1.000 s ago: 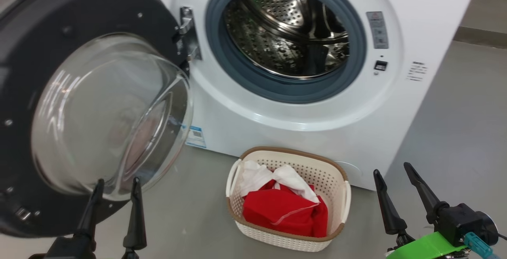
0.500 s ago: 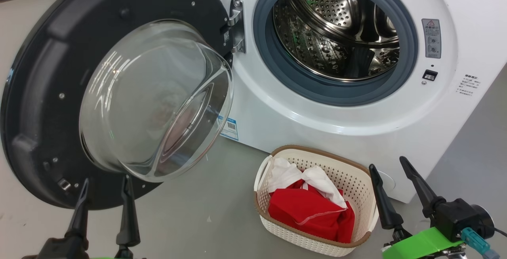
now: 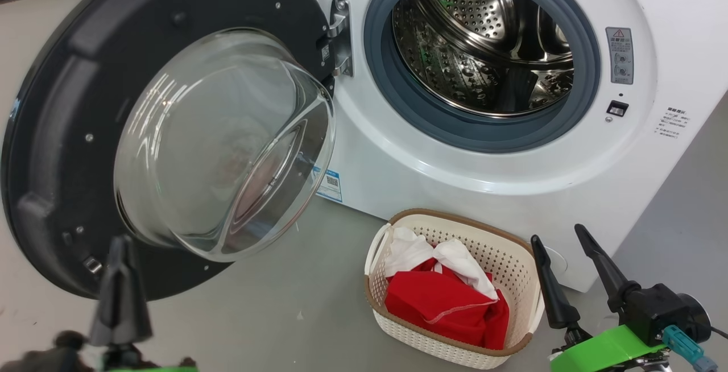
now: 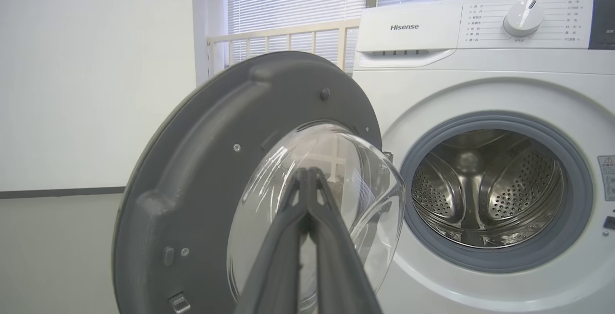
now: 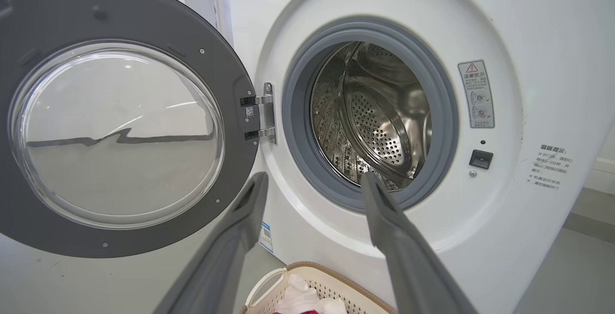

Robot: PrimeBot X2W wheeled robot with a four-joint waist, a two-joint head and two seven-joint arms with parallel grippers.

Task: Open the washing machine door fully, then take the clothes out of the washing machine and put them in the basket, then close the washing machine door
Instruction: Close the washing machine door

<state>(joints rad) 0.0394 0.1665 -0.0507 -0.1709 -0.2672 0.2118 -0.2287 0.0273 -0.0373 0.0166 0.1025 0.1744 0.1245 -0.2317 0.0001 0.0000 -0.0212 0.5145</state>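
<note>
Two pincers sit low in the head view. The left pincer (image 3: 119, 247), blurred, has its long dark fingers pressed together on nothing, in front of the lower rim of the large round black-rimmed washing machine door (image 3: 62, 110). That door stands wide open on its hinge, left of the big white front-loading washing machine (image 3: 398, 173), whose perforated steel drum (image 3: 483, 48) lies open to view. The right pincer (image 3: 556, 234) is spread and empty, just beside the small cream-white perforated plastic basket (image 3: 432, 344) on the grey floor (image 3: 296, 304). Bright red fabric clothes (image 3: 438, 304) and a white cloth piece (image 3: 455, 258) lie inside the basket.
</note>
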